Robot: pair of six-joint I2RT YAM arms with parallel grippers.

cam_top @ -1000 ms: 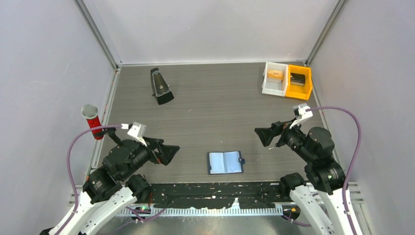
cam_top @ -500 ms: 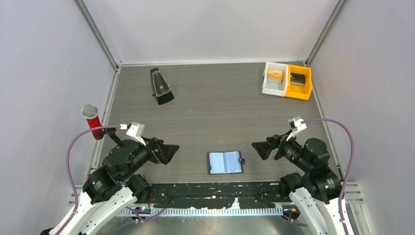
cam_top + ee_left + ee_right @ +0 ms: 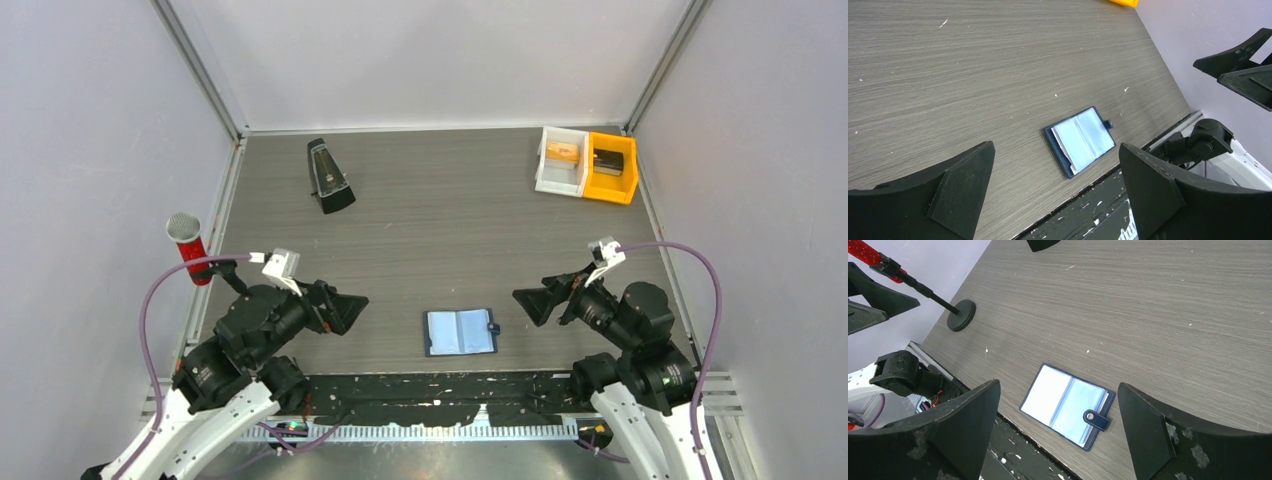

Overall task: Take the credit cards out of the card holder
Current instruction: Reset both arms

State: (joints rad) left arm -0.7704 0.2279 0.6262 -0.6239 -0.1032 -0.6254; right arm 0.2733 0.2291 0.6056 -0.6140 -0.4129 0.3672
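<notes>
Approach step; navy bifold card holder (image 3: 459,332) lies open on grey wood-grain counter (image 3: 450,220); left end effector (image 3: 348,307), right end effector (image 3: 527,299) both gaping, empty; next, pin it, pinch out credit cards.

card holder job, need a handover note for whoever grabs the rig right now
Left gripper: open, empty, touching nothing.
Right gripper: open, empty, touching nothing.
Small dark navy-blue bifold card holder: lying open, slots up, at the near edge of the grey wood-grain table, between the two grippers.
Done: nothing; no credit card is out.
Left: pull the cards from the slots; they cannot be made out from here.
</notes>
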